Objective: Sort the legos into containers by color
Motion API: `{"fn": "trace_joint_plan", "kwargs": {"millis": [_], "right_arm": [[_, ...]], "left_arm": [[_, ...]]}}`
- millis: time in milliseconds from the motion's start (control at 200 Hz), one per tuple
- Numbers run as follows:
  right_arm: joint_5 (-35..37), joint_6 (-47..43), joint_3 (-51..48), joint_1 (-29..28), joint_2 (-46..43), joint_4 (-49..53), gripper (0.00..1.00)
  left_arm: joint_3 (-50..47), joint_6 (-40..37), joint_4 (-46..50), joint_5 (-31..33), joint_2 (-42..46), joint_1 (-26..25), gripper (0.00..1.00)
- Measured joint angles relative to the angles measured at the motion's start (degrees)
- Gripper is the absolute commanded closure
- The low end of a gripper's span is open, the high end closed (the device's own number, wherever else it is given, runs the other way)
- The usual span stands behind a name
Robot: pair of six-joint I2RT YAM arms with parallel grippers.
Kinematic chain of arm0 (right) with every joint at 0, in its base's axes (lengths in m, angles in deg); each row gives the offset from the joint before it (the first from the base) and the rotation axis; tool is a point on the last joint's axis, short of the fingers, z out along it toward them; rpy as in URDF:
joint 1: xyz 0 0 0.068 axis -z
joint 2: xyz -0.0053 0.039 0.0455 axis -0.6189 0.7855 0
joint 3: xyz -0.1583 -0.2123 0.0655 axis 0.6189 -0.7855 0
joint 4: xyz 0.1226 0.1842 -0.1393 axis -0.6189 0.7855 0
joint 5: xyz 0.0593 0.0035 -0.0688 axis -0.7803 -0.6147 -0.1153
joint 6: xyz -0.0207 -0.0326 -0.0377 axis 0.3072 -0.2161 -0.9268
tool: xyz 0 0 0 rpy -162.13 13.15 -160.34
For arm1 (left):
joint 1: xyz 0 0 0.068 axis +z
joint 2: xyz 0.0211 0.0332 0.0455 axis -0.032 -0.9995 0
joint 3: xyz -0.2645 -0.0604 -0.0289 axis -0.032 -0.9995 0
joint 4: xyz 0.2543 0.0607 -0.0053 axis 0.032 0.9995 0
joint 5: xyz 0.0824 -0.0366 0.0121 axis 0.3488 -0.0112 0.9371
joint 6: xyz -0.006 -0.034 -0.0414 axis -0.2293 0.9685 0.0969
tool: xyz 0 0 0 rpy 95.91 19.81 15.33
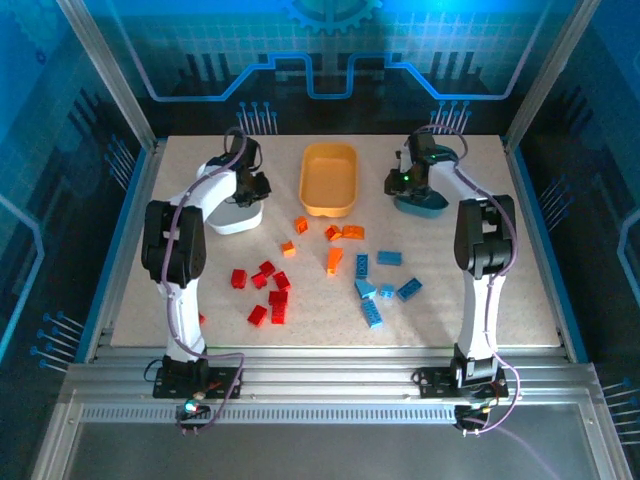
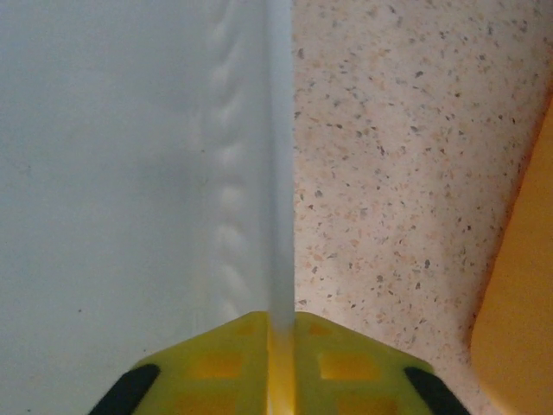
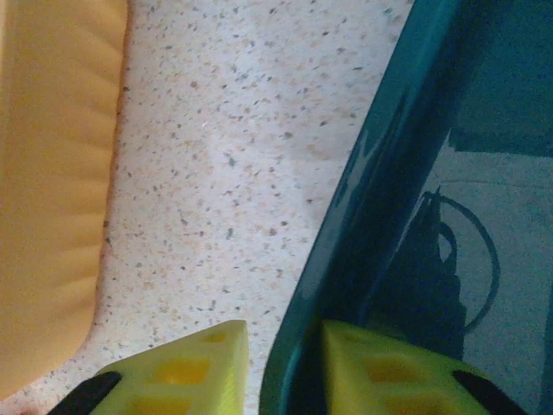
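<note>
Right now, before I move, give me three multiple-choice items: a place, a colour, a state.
1. Orange tub stands: A between white tub and teal tub; B left of both; C at near edge.
2. Rightmost loose bricks: A red; B light blue; C orange.
3. Left jaws: A open over bricks; B holding a red brick; C shut on white tub's rim.
A, it sits midway in the far row; B, blue pieces lie there; C, the rim runs between them.

One white tub, one orange tub, one teal tub. Near the orange tub: about seven red bricks, six orange bricks, six blue bricks.
</note>
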Motion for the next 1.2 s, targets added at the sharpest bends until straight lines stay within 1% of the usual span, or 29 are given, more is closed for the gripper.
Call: {"fn": "trace_joint_plan", "kwargs": {"millis": [45, 100, 295, 425, 465, 515, 595, 650, 705, 720, 750, 800, 820, 850, 880, 900, 1091, 1201], "right_arm": [[0.44, -0.2, 0.0, -0.83, 0.0, 0.0, 0.76], [0.5, -0.28, 0.0, -1.75, 0.0, -0.09, 0.76], [0.61, -0.42, 0.0, -5.92, 0.0, -0.44, 0.78], [-0.09, -0.42, -0.37, -8.35, 0.0, -1.36, 0.78], [-0.68, -0.39, -0.79, -8.72, 0.0, -1.88, 0.76], [-1.29, -0.52, -1.38, -8.92, -0.02, -2.25, 0.68], [-1.77, -0.31, -2.4, -8.92, -0.15, -2.47, 0.61], [-2.03, -0.5, -3.19, -8.87, -0.63, -2.62, 0.58], [-2.32, -0.46, -4.07, -8.87, -1.49, -2.6, 0.57], [-2.4, -0.46, -4.24, -8.9, -1.73, -2.58, 0.56], [-2.45, -0.46, -4.55, -8.9, -2.32, -2.43, 0.55], [-2.6, -0.37, -4.9, -8.87, -3.5, -2.36, 0.53], [-2.67, -0.46, -5.07, -8.87, -3.98, -2.4, 0.51], [-2.71, -0.46, -5.25, -8.87, -4.94, -2.4, 0.5], [-2.84, -0.33, -5.38, -8.87, -6.01, -2.4, 0.49], [-2.86, -0.33, -5.42, -8.85, -6.75, -2.38, 0.49], [-2.4, -0.2, -5.46, -7.82, -13.2, -2.16, 0.49], [-1.03, 0.02, -6.97, -4.7, -15.96, -2.1, 0.49]], "left_arm": [[0.07, -0.76, 0.0, 0.55, 0.0, -0.44, 0.97], [0.07, -1.64, -0.07, 0.81, 0.0, -1.01, 1.0], [0.07, -4.31, -1.25, 1.07, 0.0, -3.91, 1.0], [0.07, -6.03, -3.08, 1.01, 0.0, -6.34, 1.0], [0.07, -6.49, -3.89, 0.94, 0.0, -6.91, 1.0], [0.07, -6.93, -4.94, 0.7, 0.0, -7.52, 1.0], [0.17, -7.1, -6.29, 0.13, 0.0, -8.28, 1.0], [0.39, -7.3, -7.08, -0.26, -0.02, -8.68, 1.0], [0.55, -7.37, -7.8, -0.72, -0.02, -8.85, 0.95], [0.61, -7.43, -7.98, -0.81, -0.02, -8.85, 0.9], [0.7, -7.48, -8.33, -1.05, -0.02, -8.85, 0.78], [0.72, -7.72, -8.59, -1.16, -0.02, -8.85, 0.75], [0.72, -7.82, -8.63, -1.2, -0.02, -8.85, 0.72], [0.72, -7.85, -8.66, -1.36, -0.02, -8.85, 0.66], [0.72, -7.98, -8.66, -1.55, -0.02, -8.85, 0.58], [0.72, -8.41, -8.63, -1.7, -0.02, -8.83, 0.54], [0.81, -8.61, -8.41, -2.25, 0.04, -8.85, 0.46], [0.79, -8.81, -7.52, -2.21, 1.14, -8.83, 0.44]]}}
